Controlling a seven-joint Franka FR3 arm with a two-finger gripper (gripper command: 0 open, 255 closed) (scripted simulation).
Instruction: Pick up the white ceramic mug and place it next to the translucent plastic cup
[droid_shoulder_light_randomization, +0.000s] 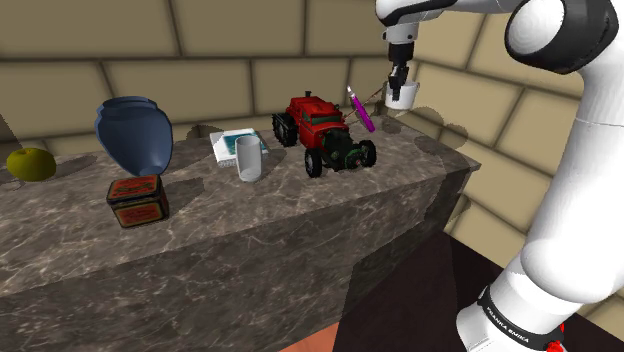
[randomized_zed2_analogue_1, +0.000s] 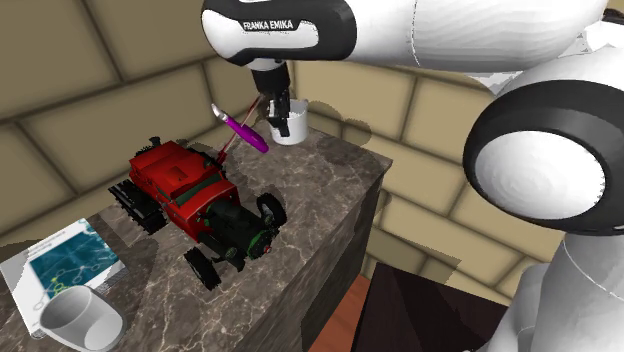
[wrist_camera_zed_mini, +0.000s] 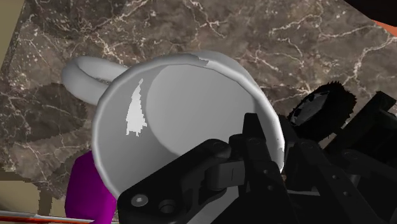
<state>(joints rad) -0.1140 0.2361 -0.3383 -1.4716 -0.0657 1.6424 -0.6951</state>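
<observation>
The counter (droid_shoulder_light_randomization: 300, 225) has bare stone along its front edge. Behind this stands the cup (droid_shoulder_light_randomization: 249, 158), with free room in front of it and a toy tractor (droid_shoulder_light_randomization: 325, 135) near on the shoulder view's right. At the far corner, close to the edge, the gripper (droid_shoulder_light_randomization: 399, 82) clasps the rim of the white mug (droid_shoulder_light_randomization: 401, 97), just beside a purple tool (droid_shoulder_light_randomization: 361, 112).

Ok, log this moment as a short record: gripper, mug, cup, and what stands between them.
gripper: black gripper shut on the mug's rim, one finger inside, one outside
mug: white mug, upright, at the counter's end on the shoulder view's right; lifted or resting cannot be told
cup: translucent cup, upright, well apart from the mug
between: red toy tractor; purple-handled tool close by the mug
surface: marble counter
task state: mug not yet beside the cup
</observation>
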